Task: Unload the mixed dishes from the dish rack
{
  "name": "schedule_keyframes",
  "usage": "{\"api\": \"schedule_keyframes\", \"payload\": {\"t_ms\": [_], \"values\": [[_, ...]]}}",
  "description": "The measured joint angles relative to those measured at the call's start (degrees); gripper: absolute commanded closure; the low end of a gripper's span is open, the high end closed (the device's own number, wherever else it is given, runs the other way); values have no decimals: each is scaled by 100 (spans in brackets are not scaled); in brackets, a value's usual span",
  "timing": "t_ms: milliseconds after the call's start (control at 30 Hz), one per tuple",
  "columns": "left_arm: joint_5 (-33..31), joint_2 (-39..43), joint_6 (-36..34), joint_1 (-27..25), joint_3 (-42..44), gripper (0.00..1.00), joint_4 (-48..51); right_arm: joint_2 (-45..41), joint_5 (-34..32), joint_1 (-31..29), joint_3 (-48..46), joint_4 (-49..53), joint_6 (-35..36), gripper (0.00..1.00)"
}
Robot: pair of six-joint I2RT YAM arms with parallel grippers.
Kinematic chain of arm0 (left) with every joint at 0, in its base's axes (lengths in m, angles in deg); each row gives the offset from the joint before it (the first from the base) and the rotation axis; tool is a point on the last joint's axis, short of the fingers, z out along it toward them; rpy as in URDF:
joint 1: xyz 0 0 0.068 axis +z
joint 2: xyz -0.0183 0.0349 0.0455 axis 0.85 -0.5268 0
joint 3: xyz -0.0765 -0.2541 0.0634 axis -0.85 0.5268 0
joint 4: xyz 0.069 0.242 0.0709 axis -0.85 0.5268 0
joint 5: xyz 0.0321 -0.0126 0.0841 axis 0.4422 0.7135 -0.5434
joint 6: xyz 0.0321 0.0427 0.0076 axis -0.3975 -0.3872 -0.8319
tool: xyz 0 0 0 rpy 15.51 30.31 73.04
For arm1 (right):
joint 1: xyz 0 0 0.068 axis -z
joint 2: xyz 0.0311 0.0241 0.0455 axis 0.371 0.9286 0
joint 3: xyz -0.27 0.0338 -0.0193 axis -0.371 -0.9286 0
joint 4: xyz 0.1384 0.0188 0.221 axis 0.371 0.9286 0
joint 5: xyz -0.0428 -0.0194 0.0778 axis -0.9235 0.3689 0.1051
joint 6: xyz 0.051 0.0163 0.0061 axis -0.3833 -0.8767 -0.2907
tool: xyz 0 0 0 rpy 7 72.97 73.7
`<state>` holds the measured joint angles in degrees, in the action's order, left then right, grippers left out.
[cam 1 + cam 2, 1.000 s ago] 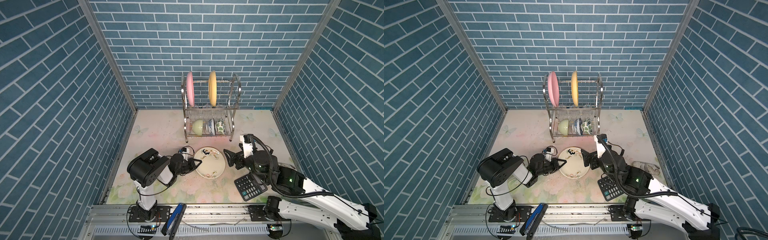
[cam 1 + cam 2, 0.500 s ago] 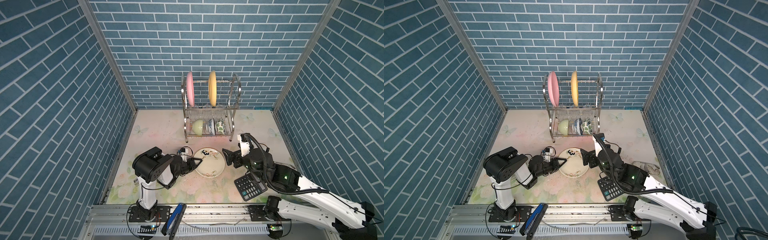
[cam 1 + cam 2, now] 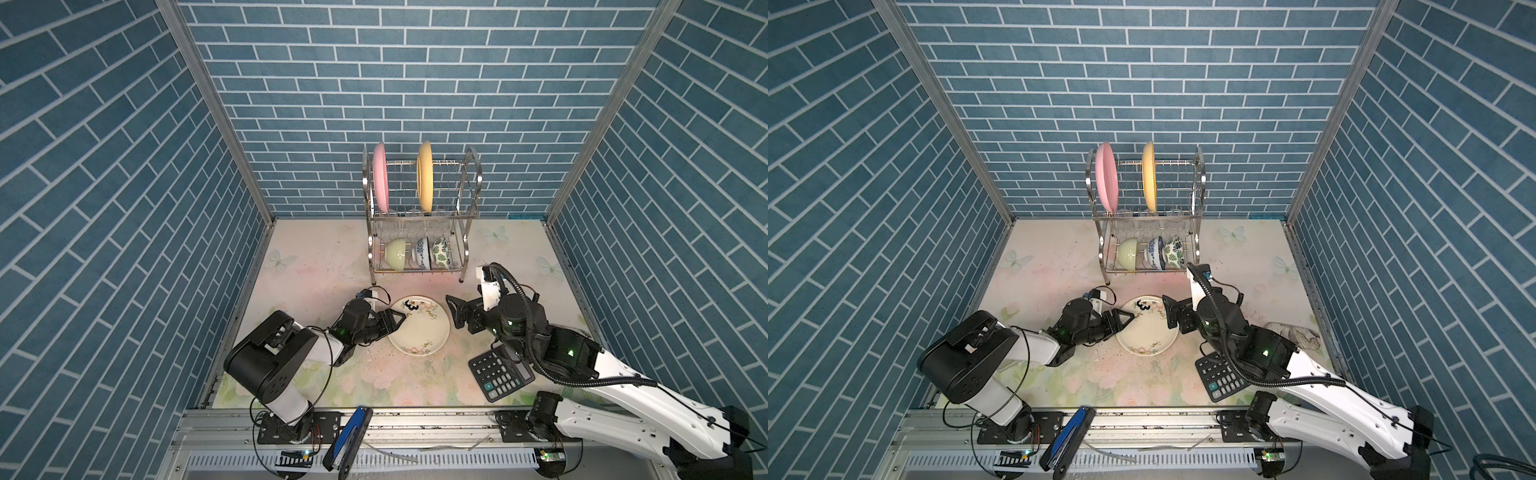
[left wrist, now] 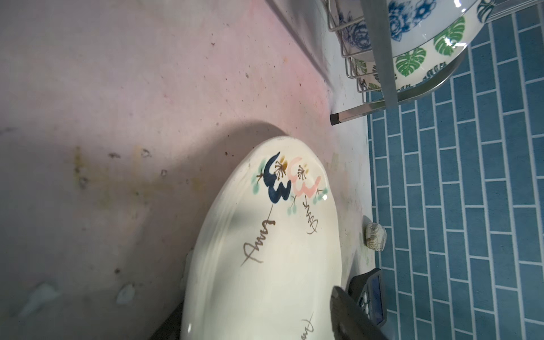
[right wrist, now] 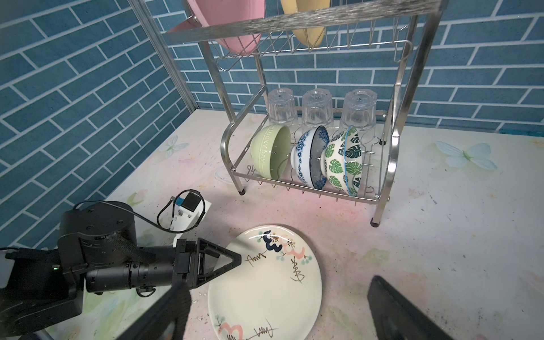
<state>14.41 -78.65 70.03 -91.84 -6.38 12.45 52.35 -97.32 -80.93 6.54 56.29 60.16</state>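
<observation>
The cream plate [image 3: 419, 326] lies flat on the table [image 3: 316, 257], low in the middle of both top views, just in front of the dish rack [image 5: 323, 17]. The left gripper [image 3: 395, 321] is at the plate's left edge. Its jaws stand apart, one on each side of the rim, and they do not pinch it. I think the job right now is letting go. To do it well, the arm should slide straight back to the left, low and level, so no finger drags or tips the plate.

The right gripper [image 3: 457, 313] sits just right of the plate, jaws wide apart, holding nothing.

The rack holds plenty more. The pink plate [image 3: 380, 176] and yellow plate [image 3: 425, 174] stand on top. Lower down are three glasses [image 5: 316, 107], the pale-green bowl [image 5: 269, 151], the blue-white bowl [image 5: 307, 156] and the green-leaf bowl [image 5: 343, 159].

A black calculator [image 3: 500, 374] lies at the lower right, under the right arm. The rack's front legs stand near the plate, so reaches must go around them.
</observation>
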Motion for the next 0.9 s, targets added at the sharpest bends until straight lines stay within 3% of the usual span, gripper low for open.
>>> {"api": "schedule_keyframes", "payload": {"t_ms": [167, 367, 500, 700, 900], "values": [[-168, 330, -308, -2, -313, 25, 1115, -31, 11, 83, 0, 2, 17, 5], [-990, 1617, -870, 0, -562, 19, 3432, 4, 4, 190, 17, 11, 120, 6], [-1440, 2352, -1182, 0, -859, 19, 4419, 299, 2, 234, 195, 61, 345, 14], [-1856, 3005, -1589, 11, -1217, 22, 5311, 1176, -55, 315, 1473, 313, 894, 21], [-2041, 3154, -2085, 221, -2046, 24, 5615, 2059, -98, 525, 2914, 302, 1526, 20]]}}
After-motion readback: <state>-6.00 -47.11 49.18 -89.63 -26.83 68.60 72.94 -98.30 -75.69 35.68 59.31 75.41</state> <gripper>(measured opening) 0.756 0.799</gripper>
